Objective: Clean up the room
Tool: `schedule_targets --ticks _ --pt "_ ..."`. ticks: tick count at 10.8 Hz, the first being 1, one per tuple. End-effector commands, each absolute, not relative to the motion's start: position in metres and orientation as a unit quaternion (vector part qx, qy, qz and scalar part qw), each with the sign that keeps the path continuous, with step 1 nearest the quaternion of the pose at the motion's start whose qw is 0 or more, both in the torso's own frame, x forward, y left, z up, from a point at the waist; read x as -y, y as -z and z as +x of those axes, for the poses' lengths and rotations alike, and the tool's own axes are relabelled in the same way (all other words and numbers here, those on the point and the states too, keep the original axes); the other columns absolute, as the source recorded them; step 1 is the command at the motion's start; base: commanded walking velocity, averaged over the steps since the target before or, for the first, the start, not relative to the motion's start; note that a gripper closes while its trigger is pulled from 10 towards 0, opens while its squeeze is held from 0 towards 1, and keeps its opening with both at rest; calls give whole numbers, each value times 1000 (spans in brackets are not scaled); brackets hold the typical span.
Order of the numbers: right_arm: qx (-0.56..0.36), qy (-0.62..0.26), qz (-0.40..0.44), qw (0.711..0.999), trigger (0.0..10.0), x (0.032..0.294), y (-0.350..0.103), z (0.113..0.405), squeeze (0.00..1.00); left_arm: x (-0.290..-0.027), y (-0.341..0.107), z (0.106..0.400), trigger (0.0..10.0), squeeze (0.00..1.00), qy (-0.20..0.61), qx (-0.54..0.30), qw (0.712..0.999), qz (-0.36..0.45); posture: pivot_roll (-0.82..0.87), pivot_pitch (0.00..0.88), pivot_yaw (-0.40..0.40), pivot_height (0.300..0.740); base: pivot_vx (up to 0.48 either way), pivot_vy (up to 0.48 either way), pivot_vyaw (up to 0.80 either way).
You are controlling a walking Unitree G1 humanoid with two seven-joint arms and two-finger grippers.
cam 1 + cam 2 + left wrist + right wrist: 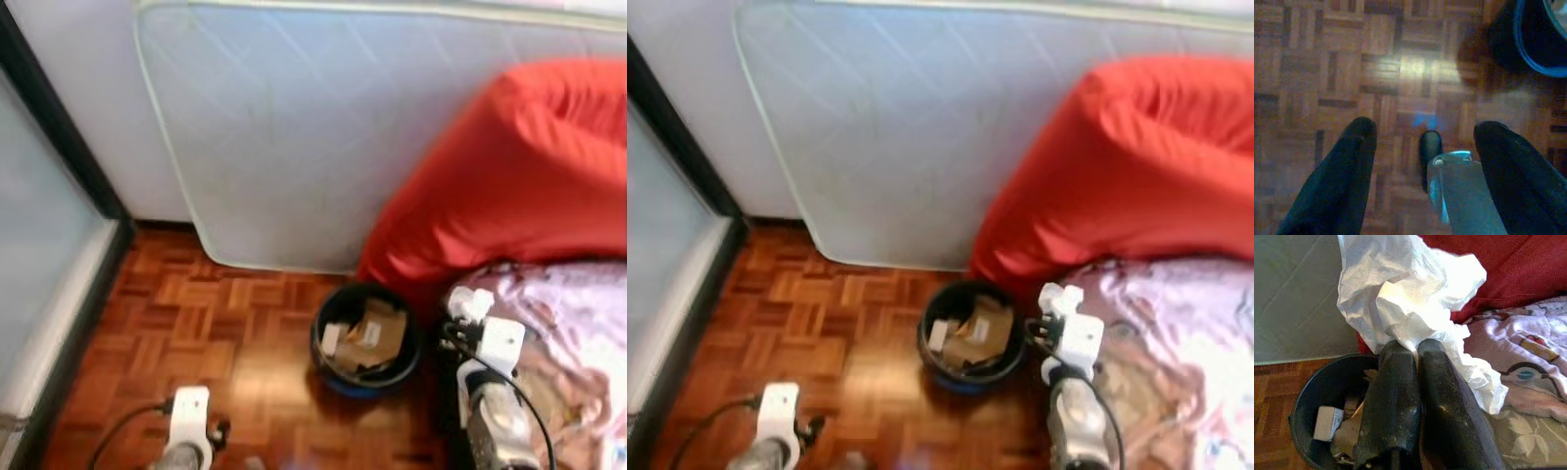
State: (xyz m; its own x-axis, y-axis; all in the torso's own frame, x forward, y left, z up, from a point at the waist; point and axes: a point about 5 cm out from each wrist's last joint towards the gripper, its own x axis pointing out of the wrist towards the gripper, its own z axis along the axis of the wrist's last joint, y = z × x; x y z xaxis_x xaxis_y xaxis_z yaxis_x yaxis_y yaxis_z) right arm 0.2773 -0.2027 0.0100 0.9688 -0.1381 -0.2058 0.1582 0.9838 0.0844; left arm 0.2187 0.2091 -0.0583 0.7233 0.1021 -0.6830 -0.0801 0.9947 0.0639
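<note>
My right gripper (1415, 348) is shut on a crumpled white paper (1410, 293), held just above and to the right of a round black bin (367, 338). The bin (1327, 391) stands on the parquet floor and holds brown cardboard scraps (377, 333) and a small white box (1327, 423). In the head views the paper (468, 302) shows as a white wad at the tip of my right arm, to the right of the bin. My left gripper (1425, 129) is open, its two black fingers (1347, 166) spread wide above bare parquet, left of the bin (1542, 44).
A white mattress (323, 127) leans against the wall behind the bin. A red beanbag (519, 166) lies to the right, with a pink patterned blanket (578, 333) in front of it. A dark-framed glass panel (39, 245) borders the left. Parquet floor (216, 323) lies open left of the bin.
</note>
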Motion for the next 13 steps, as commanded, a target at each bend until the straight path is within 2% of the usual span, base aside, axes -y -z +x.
schedule_targets --ticks 1,7,8,11,13 --pt "-113 77 51 989 10000 202 -4 272 0 -213 67 204 10000 0 -57 -394 917 12 95 184 -45 740 300 0 0" --pt "-152 88 43 983 10000 205 5 268 0 -213 68 203 10000 0 -53 -396 917 13 97 199 -41 740 300 0 0" --pt "-162 102 62 980 10000 208 7 268 0 -213 68 202 10000 0 -52 -396 917 14 100 199 -40 740 300 0 0" --pt "-161 88 61 981 10000 203 5 271 0 -212 68 202 10000 0 -52 -392 918 8 108 203 -42 740 200 0 -785" --pt "-167 83 54 981 10000 201 7 270 0 -211 68 202 10000 0 -49 -392 919 5 111 204 -45 740 0 0 0"
